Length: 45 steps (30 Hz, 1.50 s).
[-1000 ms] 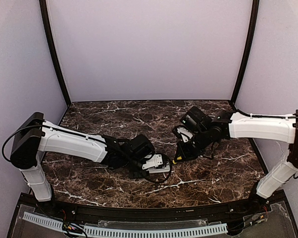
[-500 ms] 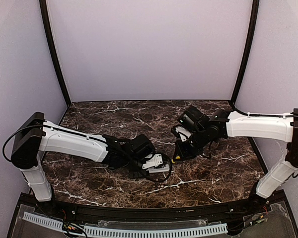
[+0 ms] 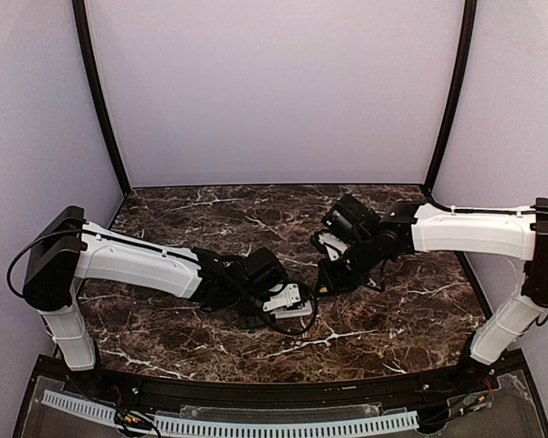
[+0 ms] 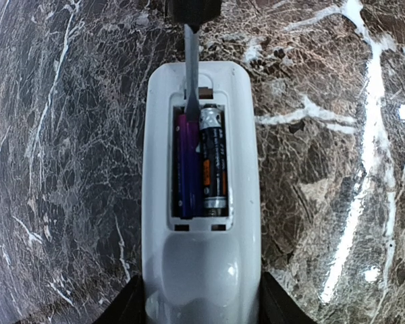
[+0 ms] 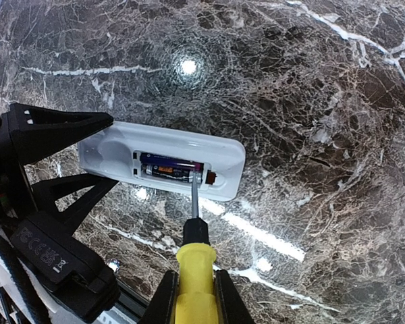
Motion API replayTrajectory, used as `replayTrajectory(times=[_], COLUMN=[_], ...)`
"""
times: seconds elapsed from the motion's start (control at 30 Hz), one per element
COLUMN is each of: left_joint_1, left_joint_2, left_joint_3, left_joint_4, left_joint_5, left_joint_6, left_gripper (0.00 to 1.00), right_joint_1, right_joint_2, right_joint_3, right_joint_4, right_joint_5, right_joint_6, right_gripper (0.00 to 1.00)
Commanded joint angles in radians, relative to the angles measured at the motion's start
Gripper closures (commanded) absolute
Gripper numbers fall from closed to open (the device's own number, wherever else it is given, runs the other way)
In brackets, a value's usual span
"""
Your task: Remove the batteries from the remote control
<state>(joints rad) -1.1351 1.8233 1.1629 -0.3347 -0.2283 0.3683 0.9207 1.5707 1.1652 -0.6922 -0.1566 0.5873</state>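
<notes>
The remote control [image 4: 201, 263] lies on the marble with its open compartment facing up, and my left gripper [image 4: 201, 307] is shut on its near end. In the top view the remote control [image 3: 290, 301] sits just ahead of the left gripper [image 3: 272, 306]. Two batteries lie side by side in the compartment: a purplish-blue one [image 4: 185, 169] and a dark one with an orange band [image 4: 214, 162]. My right gripper [image 5: 196, 300] is shut on a yellow-handled screwdriver [image 5: 196, 270]. Its metal tip [image 4: 191, 101] is in the compartment at the batteries' far ends.
The dark marble tabletop [image 3: 393, 319] spreads around the remote. The right arm [image 3: 466, 228] reaches in from the right and the left arm [image 3: 137, 265] from the left, and they meet near the middle. Purple walls enclose the back and sides.
The right arm has shifted slightly left and away from the near edge, carrying the screwdriver with it. The left gripper and the remote have stayed where they were.
</notes>
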Motion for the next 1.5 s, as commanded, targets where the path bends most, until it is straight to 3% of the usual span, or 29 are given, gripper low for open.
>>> replayTrajectory(times=[0.0,0.87,1.47], left_joint_1=[-0.008,-0.008,-0.008], left_joint_2=[0.016,0.019,0.020], left_joint_3=[0.021,0.037,0.029], left_joint_4=[-0.034,-0.055,-0.052], left_joint_5=[-0.006,-0.003,0.027], left_joint_6=[-0.003,-0.013,-0.008], left_gripper=[1.00,1.00,1.00], right_joint_1=[0.010,0.030,0.000], right_joint_2=[-0.008,0.078,-0.015], right_joint_3=[0.024,0.076,-0.102], right_joint_4=[0.014,-0.046,0.179], right_joint_5=[0.026,0.097,-0.018], right_joint_6=[0.003,0.018,-0.002], right_gripper=[1.00,1.00,1.00])
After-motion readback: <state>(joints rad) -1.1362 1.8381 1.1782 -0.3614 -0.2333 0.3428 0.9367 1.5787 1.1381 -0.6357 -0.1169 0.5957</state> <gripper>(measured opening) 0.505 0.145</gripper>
